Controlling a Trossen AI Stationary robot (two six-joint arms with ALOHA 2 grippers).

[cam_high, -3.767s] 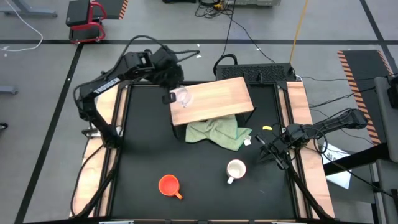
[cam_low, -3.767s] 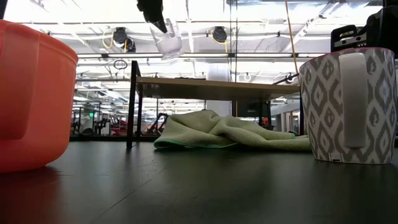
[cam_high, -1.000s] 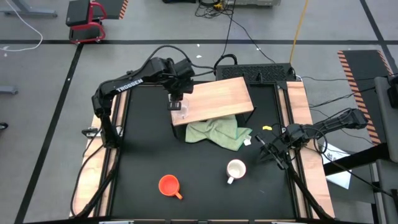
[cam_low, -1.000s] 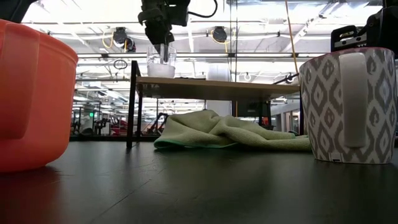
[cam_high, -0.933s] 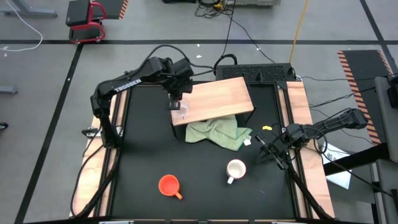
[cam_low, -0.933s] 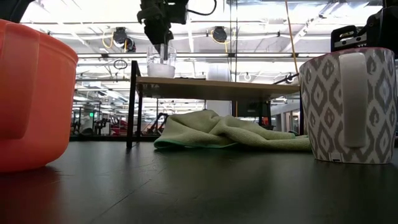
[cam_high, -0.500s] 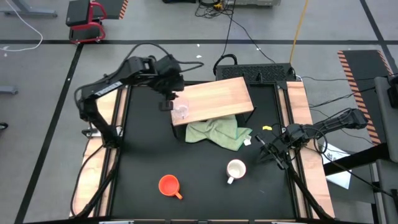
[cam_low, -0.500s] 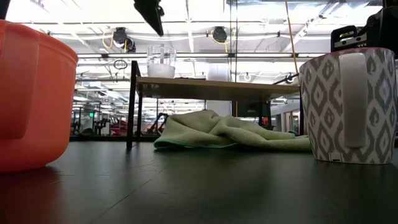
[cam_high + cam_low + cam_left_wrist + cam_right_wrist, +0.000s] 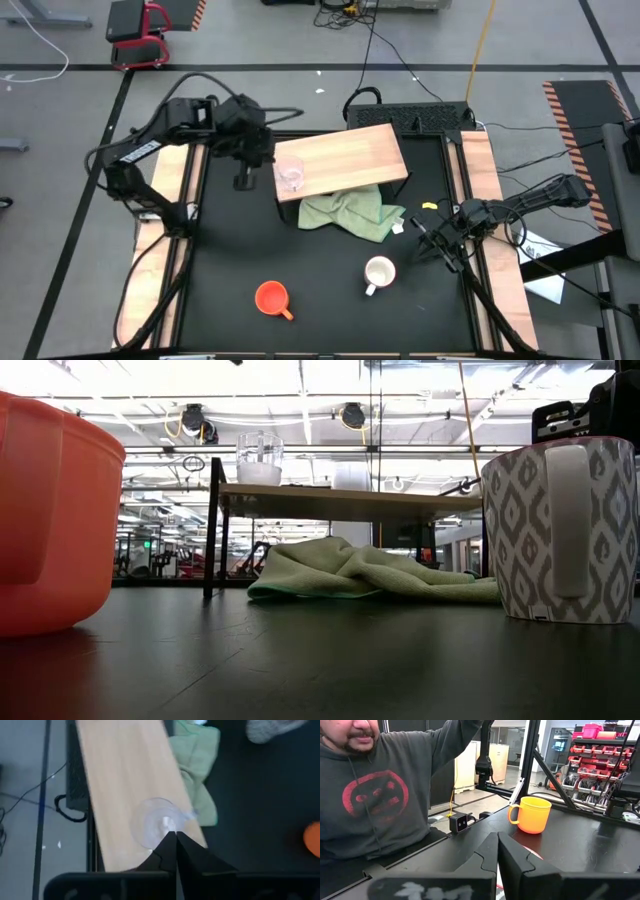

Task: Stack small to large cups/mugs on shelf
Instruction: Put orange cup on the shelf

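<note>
Bench (image 9: 230, 250), black top, carries everything; taken as a clock face in the high view. Shelf (image 9: 350, 158), tan board on dark legs, sits around 12 o'clock, raised off the bench so the low view sees under it to a green cloth (image 9: 352, 213) bunched beneath and spilling toward centre. Left arm reaches in from 10 o'clock; left gripper (image 9: 243, 180) hangs just off the shelf's 9 o'clock edge, clear of the board, its fingers pressed together and carrying nothing in the left wrist view. Right arm folded at the 3 o'clock rim, waiting; right gripper (image 9: 425, 243) low there, fingers likewise shut and bare. White mug (image 9: 378, 272), patterned, stands near 5 o'clock on open bench, handle toward 6. Orange mug (image 9: 271, 296) near 6 to 7 o'clock, handle toward 5, well apart from the white one. Clear glass cup (image 9: 291, 175) stands upright on the shelf's near-left corner, close to the edge; likely set there as the smallest, first in the row, leaving the board's length toward 1 o'clock free for the two mugs. Judged: one of three placed; orange next.
</note>
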